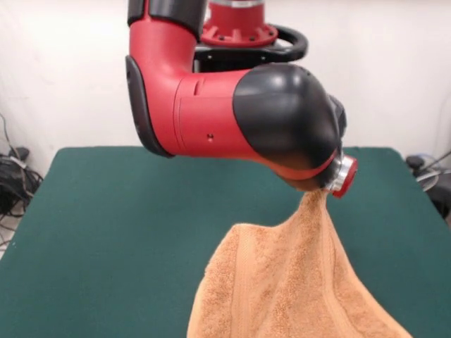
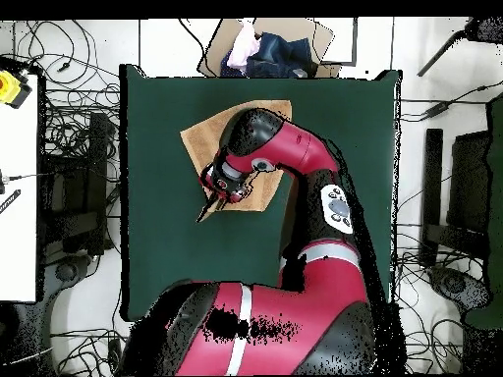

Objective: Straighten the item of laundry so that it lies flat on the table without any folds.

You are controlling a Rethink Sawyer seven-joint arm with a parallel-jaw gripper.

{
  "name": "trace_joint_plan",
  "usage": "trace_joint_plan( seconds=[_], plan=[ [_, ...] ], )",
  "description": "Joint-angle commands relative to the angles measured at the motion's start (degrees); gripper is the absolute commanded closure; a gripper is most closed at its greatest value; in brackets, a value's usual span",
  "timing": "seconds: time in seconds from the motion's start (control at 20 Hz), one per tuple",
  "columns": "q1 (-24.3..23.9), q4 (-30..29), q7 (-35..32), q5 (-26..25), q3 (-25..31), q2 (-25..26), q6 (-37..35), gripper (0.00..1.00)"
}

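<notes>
Green table [image 1: 113,232] under arm | gripper [image 1: 315,191] closed, holding towel | towel [image 1: 289,282] hung peaked from wrist, lower part draped

1. Brown cardboard box [image 2: 295,44] sits just past the far edge in the overhead view, holding a heap of dark blue and pink cloth [image 2: 257,49].
2. Black tangled cables [image 2: 69,98] sprawl over the pale floor on the left.
3. White side table [image 2: 18,187] stands at the left, a small yellow object [image 2: 10,86] on its top corner.
4. Black cables [image 1: 14,176] also bunch at the left in the front view.
</notes>
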State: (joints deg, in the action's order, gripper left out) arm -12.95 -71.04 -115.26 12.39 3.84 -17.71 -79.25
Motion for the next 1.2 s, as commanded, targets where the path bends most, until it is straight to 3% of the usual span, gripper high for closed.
trace_joint_plan(
  seconds=[0.05,0.15,0.3,0.6,0.85,1.2],
  plan=[
    [-1.9,-6.3,6.1,-0.4,7.8,2.1,2.7,1.0],
    [-2.0,-8.4,6.3,-0.4,8.0,2.1,7.5,1.0],
    [-2.3,-7.7,6.3,-1.7,8.1,3.1,8.7,1.0],
    [-1.1,-13.8,3.3,-4.3,6.2,-0.7,26.3,1.0],
    [-1.0,-15.7,2.1,-5.3,6.5,-1.1,31.4,1.0],
    [-1.0,-13.2,1.9,-6.2,6.9,1.6,31.8,1.0]
  ],
)
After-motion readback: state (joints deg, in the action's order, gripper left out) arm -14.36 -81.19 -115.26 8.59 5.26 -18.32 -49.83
